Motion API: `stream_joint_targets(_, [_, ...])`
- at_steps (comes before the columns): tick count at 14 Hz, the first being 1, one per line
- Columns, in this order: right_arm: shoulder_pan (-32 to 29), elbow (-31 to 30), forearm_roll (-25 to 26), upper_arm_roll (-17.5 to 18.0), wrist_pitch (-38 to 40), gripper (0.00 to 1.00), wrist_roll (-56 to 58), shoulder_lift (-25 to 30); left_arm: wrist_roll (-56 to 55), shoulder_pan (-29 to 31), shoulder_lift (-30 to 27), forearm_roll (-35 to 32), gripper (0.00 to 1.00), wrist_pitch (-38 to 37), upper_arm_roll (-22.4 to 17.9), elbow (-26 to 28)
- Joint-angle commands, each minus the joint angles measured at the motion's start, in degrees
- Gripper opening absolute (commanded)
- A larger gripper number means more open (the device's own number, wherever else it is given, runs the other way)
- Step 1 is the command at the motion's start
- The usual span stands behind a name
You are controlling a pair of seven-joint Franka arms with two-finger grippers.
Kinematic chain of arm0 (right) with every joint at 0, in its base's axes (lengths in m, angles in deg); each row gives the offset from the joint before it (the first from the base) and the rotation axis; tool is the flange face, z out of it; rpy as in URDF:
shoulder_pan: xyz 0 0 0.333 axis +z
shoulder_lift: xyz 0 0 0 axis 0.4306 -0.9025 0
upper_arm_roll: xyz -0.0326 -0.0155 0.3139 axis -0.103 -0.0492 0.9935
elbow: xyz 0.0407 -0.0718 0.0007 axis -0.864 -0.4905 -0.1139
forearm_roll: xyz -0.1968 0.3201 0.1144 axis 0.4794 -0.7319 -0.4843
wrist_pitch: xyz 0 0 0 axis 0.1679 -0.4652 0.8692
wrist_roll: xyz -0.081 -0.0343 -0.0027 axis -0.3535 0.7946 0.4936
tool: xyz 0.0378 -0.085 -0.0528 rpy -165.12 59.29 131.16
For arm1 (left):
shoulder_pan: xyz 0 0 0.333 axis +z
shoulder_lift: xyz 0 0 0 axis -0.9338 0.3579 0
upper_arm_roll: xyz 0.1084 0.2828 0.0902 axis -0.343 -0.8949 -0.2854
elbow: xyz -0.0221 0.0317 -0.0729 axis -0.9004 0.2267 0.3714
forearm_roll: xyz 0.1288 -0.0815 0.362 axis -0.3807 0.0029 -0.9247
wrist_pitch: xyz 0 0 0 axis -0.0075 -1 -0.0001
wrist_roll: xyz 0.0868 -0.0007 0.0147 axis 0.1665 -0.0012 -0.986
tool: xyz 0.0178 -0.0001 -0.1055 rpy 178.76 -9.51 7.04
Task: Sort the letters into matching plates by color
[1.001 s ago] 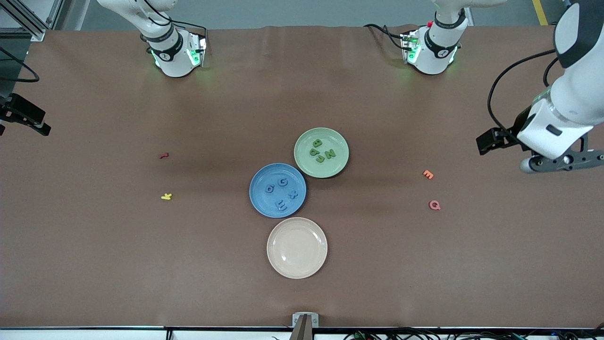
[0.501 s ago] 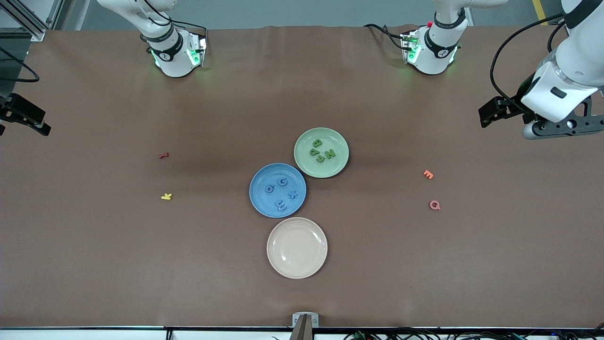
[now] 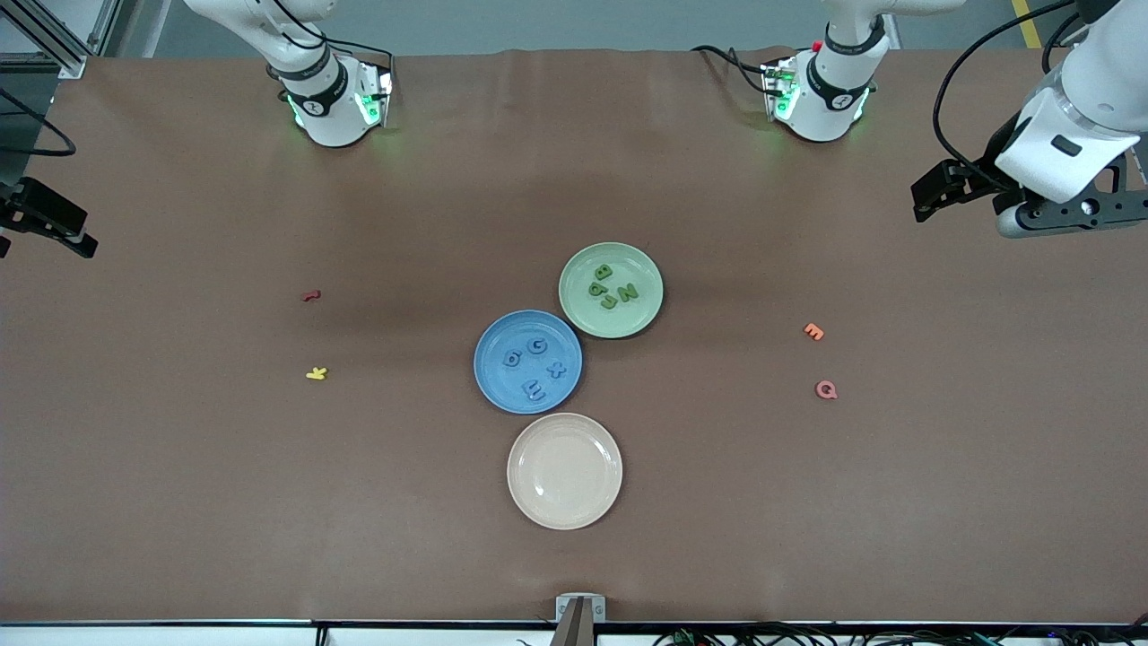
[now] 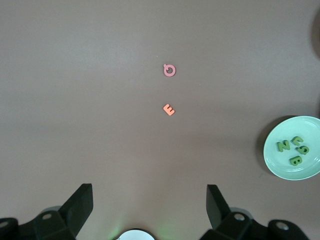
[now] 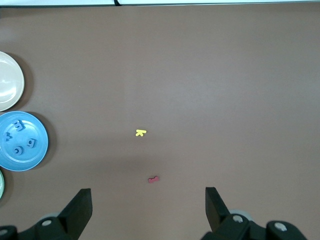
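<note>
Green letters (image 3: 610, 287) in green plate (image 3: 646, 309), blue letters (image 3: 535, 363) in blue plate (image 3: 493, 381), mid-counter (image 3: 179, 493); left end effector (image 4: 150, 205) and right end effector (image 5: 148, 205) raised, empty, fingers spread

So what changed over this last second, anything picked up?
Only the left claw moved: it lifted and drew back toward the bases at its own end of the table, open and empty. Blue plate, green plate and their letters stayed put; nothing was grasped.

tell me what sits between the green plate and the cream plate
The blue plate, holding four blue letters, lies between the green plate and the cream plate, its rim close to both. The front view shows this.
</note>
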Motion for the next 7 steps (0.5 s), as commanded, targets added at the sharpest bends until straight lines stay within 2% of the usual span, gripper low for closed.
stream_joint_targets(1, [-0.8, 0.9, 0.6, 0.9, 0.5, 1.0, 0.2, -0.1, 0.9, 0.0, -2.8, 0.9, 1.0, 2.9, 0.1, 4.0])
stream_joint_targets(7, [-0.8, 0.9, 0.7, 0.9, 0.5, 1.0, 0.2, -0.1, 1.1, -0.6, -2.4, 0.0, 1.0, 3.0, 0.2, 3.8])
